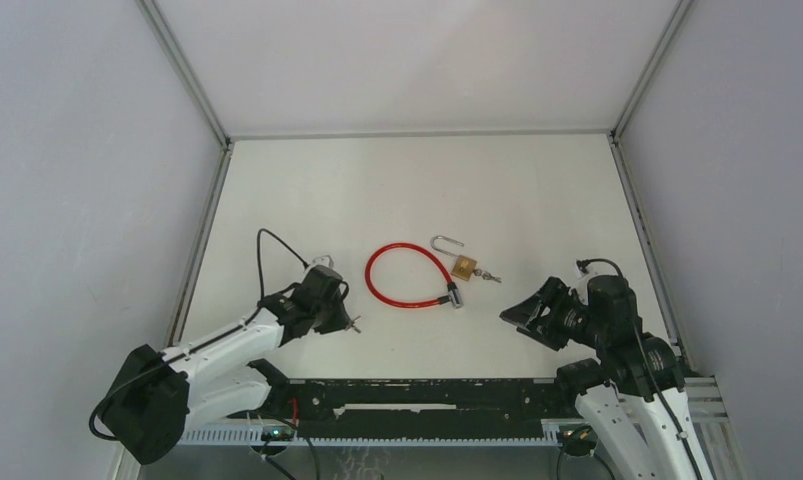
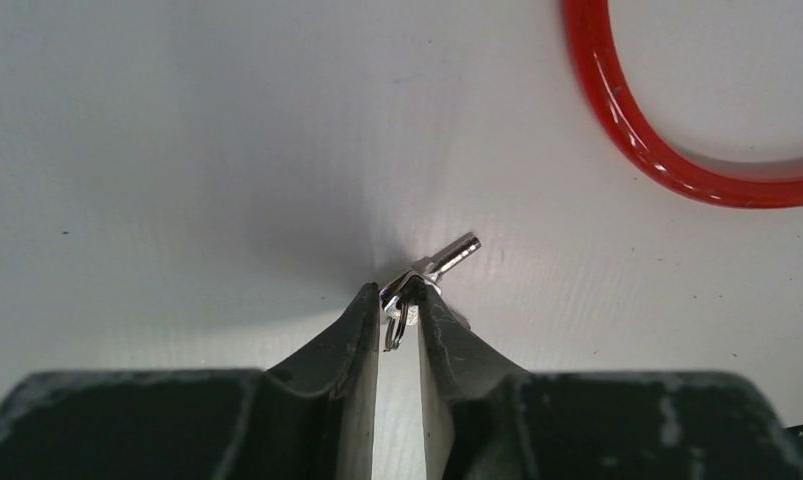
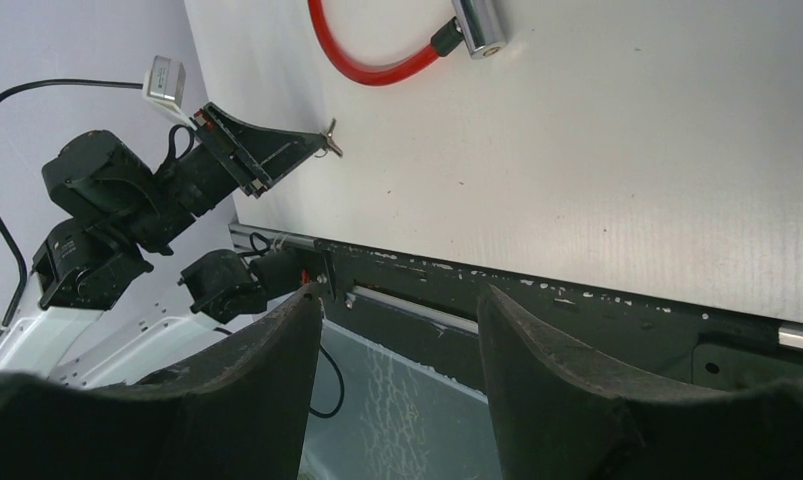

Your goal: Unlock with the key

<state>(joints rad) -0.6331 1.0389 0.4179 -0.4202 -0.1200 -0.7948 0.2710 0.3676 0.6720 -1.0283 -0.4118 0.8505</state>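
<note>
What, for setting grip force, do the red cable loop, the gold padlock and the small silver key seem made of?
Red cable loop: glossy plastic or rubber sheath, by its highlights; core hidden. Gold padlock: brass-looking yellow body, shiny silver shackle, probably steel. Small silver key: bright bare metal, alloy unclear.

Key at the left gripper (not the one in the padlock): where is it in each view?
Top external: the key is left of centre, at the tip of the left gripper.
Left wrist: centre of frame, sticking out up and to the right from between the fingers.
Right wrist: upper left, at the tip of the other arm.
Shared landmark: the red cable loop, in all three views.
</note>
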